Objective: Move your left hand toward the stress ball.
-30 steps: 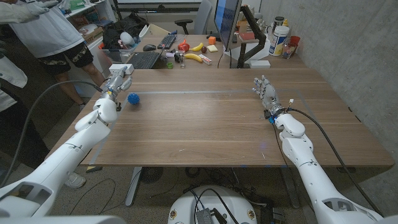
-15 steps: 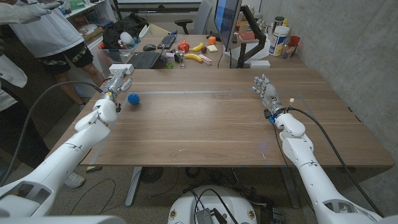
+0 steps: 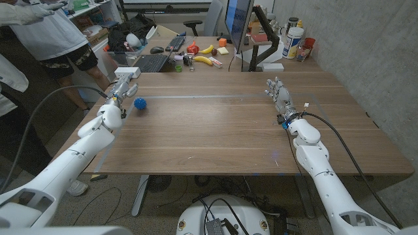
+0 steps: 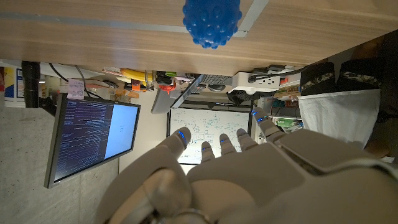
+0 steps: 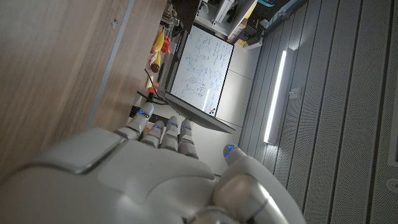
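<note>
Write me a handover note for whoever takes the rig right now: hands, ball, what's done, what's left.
Left hand: open, holds nothing, raised at the table's left edge, just beside the blue stress ball, not touching it.
Right hand: open, holds nothing, far across on the table's right side.
Stress ball: sits on the table near the far left corner; the left wrist view shows it ahead of the fingers with a gap between.
Done: left hand brought near the ball.
Left: close the last gap to the ball, probably a short move.

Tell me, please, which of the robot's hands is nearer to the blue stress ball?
The left. The left hand is close beside the blue stress ball at the table's far left corner, not touching it; the right hand stands across the table, near its right side.
</note>
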